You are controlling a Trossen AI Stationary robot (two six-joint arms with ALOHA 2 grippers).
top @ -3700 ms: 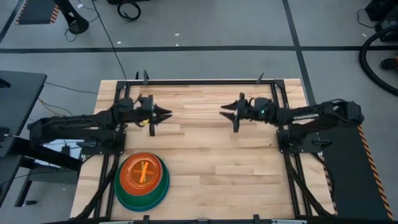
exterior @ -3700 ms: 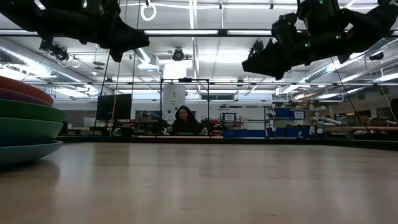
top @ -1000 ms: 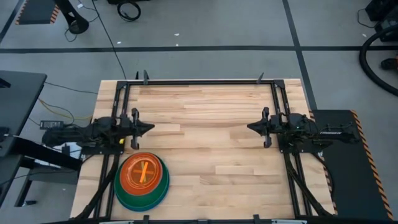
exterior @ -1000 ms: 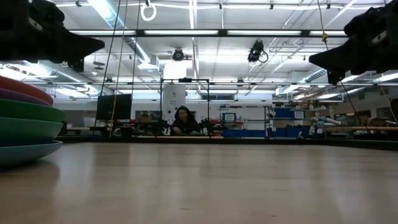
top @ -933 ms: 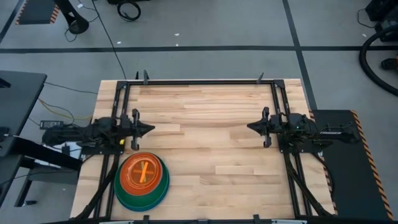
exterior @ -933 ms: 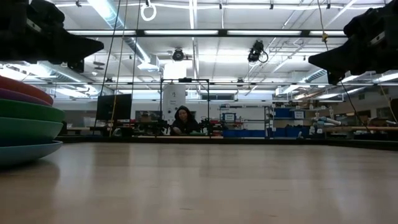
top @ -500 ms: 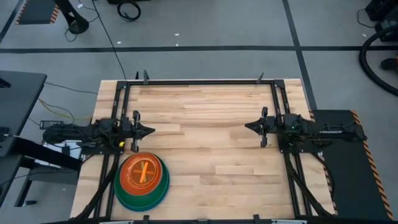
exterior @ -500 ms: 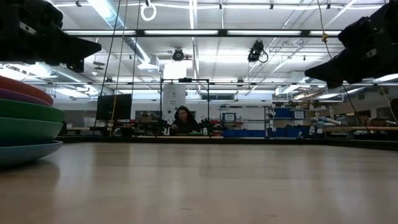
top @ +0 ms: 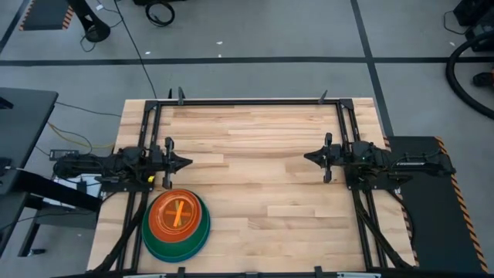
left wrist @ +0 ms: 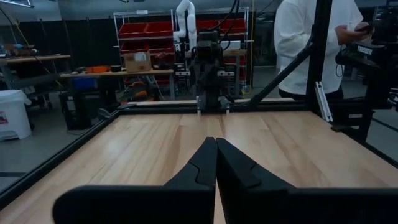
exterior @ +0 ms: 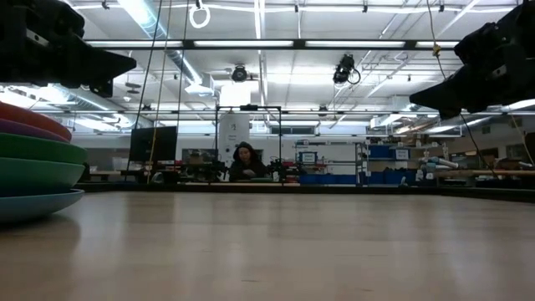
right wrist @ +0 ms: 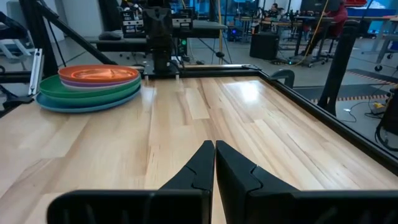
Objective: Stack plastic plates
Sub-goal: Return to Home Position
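Pressed together on nothing at the left gripper (top: 187, 161), just beside the plate stack (top: 178, 225). Likewise at the right gripper (top: 306, 157), well apart from that stack. Could knock the stack off the table (top: 262, 193) edge with a low left-arm sweep.

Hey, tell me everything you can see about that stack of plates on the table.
The stack of plates rests on the wooden table, on the left arm's side and close to the edge. Round, glossy, plastic-looking plates nest right way up, widest at the bottom: blue, teal, green, then purple and red-orange, with something smaller and lighter orange in the centre, too small to make out. The stack stands level and tidy. Only the table touches it; the left gripper, shut, hangs close by but clear of it.
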